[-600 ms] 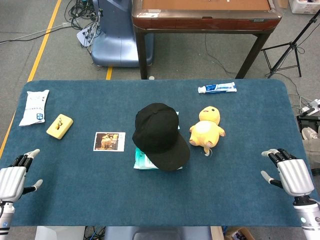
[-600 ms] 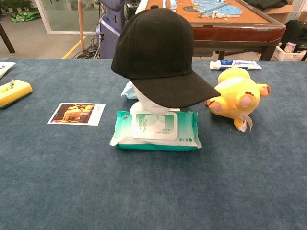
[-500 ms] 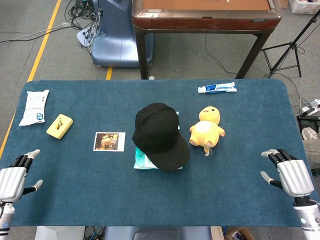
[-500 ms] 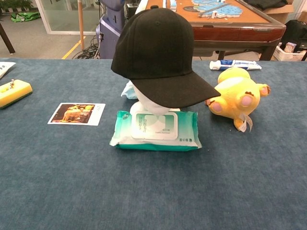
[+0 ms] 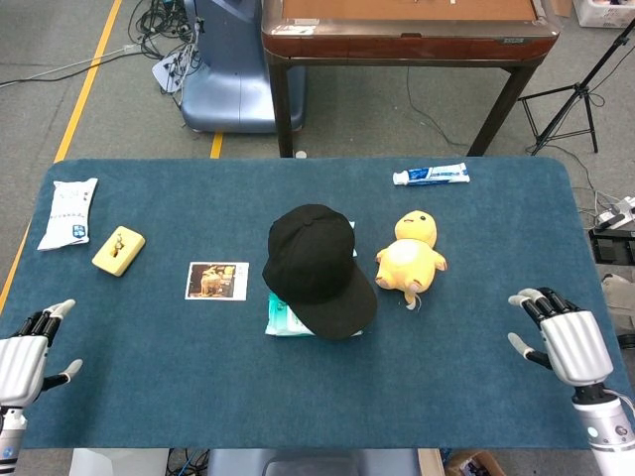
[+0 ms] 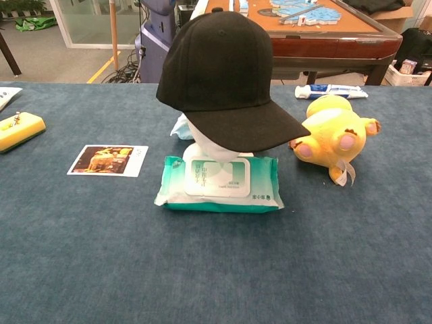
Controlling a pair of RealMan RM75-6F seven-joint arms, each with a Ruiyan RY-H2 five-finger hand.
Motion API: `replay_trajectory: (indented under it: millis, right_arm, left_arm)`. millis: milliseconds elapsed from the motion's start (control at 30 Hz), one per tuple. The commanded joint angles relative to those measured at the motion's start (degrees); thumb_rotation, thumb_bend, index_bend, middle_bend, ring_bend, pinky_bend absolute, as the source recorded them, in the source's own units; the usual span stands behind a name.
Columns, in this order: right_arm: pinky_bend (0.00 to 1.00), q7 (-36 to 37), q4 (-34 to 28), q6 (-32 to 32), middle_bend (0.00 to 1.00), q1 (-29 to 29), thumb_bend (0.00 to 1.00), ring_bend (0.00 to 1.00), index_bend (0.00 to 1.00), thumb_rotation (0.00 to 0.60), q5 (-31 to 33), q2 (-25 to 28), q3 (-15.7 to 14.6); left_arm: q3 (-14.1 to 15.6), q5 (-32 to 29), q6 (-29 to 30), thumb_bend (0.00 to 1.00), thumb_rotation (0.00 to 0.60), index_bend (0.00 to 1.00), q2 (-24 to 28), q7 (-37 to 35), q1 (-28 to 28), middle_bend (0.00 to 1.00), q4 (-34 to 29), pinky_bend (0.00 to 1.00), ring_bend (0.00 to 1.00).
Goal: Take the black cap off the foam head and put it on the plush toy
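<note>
Blue felt worktop point(image 5: 149, 397), grey floor beyond, a brown table and a blue machine base behind it. The black cap point(image 5: 316, 266) sits on the foam head point(image 6: 210, 147) at mid-worktop, brim toward me and tipped to my right, overhanging a pack of wet wipes point(image 6: 221, 183) that lies against the head's base. The plush toy point(image 5: 410, 256) lies just right of the cap, near the brim but apart from it. My left robot hand point(image 5: 22, 359) hovers at the near left corner, my right robot hand point(image 5: 566, 335) at the near right edge; both empty, fingers spread. Judgement: cap is light cloth, crown soft and likely to dent, brim stiff. Best hold is the brim edge, or crown sides pinched from above; lift straight up, since the foam head looks light and may tip or come along. The toy is soft, rounded, lying down, so the cap may slide off. Room: open felt between my right robot hand and the toy; photo card point(image 5: 217, 281), yellow block point(image 5: 118, 251), white packet point(image 5: 67, 211), toothpaste tube point(image 5: 430, 176) all well clear.
</note>
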Motion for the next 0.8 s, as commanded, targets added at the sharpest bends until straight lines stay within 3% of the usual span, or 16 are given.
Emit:
replay_trajectory:
  millis: [33, 167, 300, 500, 800]
  right_arm:
    - [0.64, -1.4, 3.2, 2.6, 0.42, 0.7, 0.16, 0.38, 0.37, 0.6, -1.2, -2.9, 1.6]
    - [0.79, -4.8, 4.6, 2.3, 0.64, 2.5, 0.04, 0.65, 0.37, 0.6, -2.9, -4.5, 2.1]
    - [0.88, -7.7, 3.7, 0.1, 0.76, 5.4, 0.0, 0.78, 0.37, 0.6, -5.2, -4.9, 2.1]
    - [0.94, -10.2, 3.2, -3.4, 0.86, 9.8, 0.0, 0.86, 0.37, 0.6, -7.9, -6.6, 2.4]
    - [0.96, -12.6, 3.6, -8.0, 0.9, 15.2, 0.0, 0.89, 0.37, 0.6, -9.9, -10.6, 2.4]
  left_arm:
    - [-0.1, -0.5, -0.5, 0.17, 0.6, 0.14, 0.1, -0.2, -0.1, 0.2, 0.2, 0.5, 0.2]
    - [-0.3, -0.7, -0.1, 0.17, 0.6, 0.14, 0.3, -1.0, 0.1, 0.2, 0.1, 0.5, 0.2]
    - [-0.2, -0.3, 0.8, 0.17, 0.6, 0.14, 0.4, -1.2, 0.6, 0.2, 0.0, 0.5, 0.2]
    - [-0.2, -0.6, 1.5, 0.17, 0.6, 0.14, 0.2, -1.1, 1.1, 0.2, 0.0, 0.5, 0.2]
    - [-0.3, -0.6, 2.5, 0.17, 0.6, 0.15, 0.6, -2.1, 1.9, 0.2, -0.1, 0.5, 0.2]
